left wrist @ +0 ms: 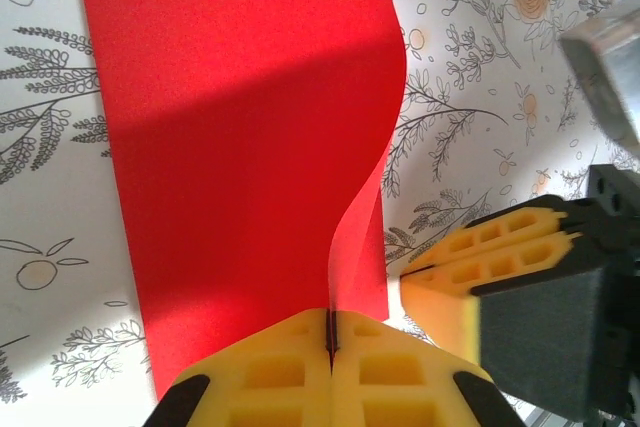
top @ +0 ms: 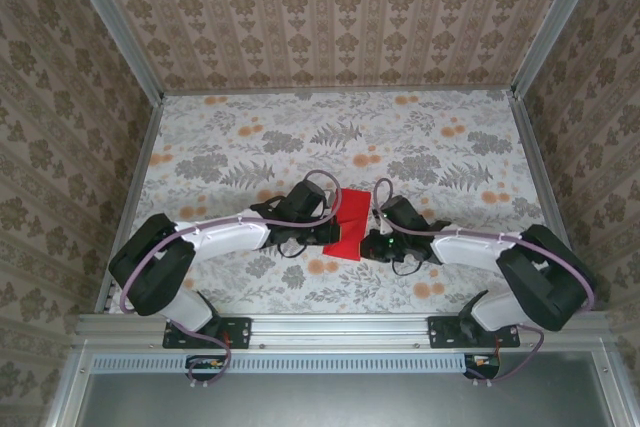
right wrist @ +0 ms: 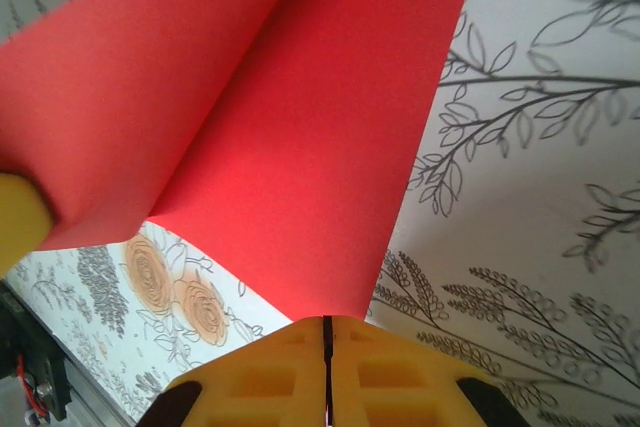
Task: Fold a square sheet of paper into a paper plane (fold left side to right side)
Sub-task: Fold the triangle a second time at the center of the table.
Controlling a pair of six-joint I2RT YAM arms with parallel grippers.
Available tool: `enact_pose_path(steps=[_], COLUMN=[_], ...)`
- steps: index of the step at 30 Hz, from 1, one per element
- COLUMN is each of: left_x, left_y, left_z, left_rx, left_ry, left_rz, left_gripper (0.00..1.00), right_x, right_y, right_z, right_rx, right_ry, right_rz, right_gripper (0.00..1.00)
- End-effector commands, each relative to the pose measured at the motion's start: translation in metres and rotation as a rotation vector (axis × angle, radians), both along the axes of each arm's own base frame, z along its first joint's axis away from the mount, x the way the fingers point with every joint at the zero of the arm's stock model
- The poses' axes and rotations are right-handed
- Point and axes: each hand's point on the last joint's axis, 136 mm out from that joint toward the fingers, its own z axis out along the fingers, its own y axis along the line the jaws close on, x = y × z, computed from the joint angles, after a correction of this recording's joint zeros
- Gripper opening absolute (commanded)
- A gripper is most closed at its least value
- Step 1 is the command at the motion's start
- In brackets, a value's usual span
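Right, top view: the red sheet of paper (top: 346, 225) lies mid-counter (top: 250, 137) between both arms, long axis running away from the bases with a slight tilt. The left end effector (top: 322, 217) is at its left edge and the right end effector (top: 378, 223) at its right edge, so both are equally near. Left wrist: the left one is clamped shut on a paper edge. That layer rises off the flat part as a curved flap, and the sheet extends straight ahead. The right one's yellow fingers (left wrist: 490, 252) sit just beside the paper's right edge. Right wrist: the right one is shut on nothing just at the paper's near corner, the paper there flat on the counter. My read is that the fold turns on carrying the left-held flap rightward, across the long axis.
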Motion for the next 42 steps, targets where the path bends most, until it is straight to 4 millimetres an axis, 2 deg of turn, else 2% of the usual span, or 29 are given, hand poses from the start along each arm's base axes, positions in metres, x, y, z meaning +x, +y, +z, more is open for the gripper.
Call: enact_pose_path(steps=[1, 8, 22, 29, 42], left_x=[-0.002, -0.002, 0.001, -0.001, 0.002], left_y=[0.004, 0.005, 0.002, -0.001, -0.002], left_z=[0.002, 0.0, 0.006, 0.004, -0.016], left_rx=[0.008, 0.018, 0.021, 0.03, 0.082], left_ry=[0.005, 0.005, -0.019, -0.018, -0.021], left_rz=[0.018, 0.015, -0.013, -0.052, -0.097], left_gripper=[0.0, 0.0, 0.0, 0.0, 0.0], right_x=[0.008, 0.006, -0.013, -0.011, -0.01], right_y=[0.018, 0.02, -0.016, -0.025, -0.023], right_z=[0.009, -0.003, -0.024, -0.023, -0.024], right_rx=[0.044, -0.002, -0.22, -0.253, -0.254], right_ry=[-0.011, 0.028, 0.112, 0.116, 0.119], right_rz=[0.017, 0.025, 0.061, 0.081, 0.114], right_gripper=[0.08, 0.08, 0.08, 0.08, 0.08])
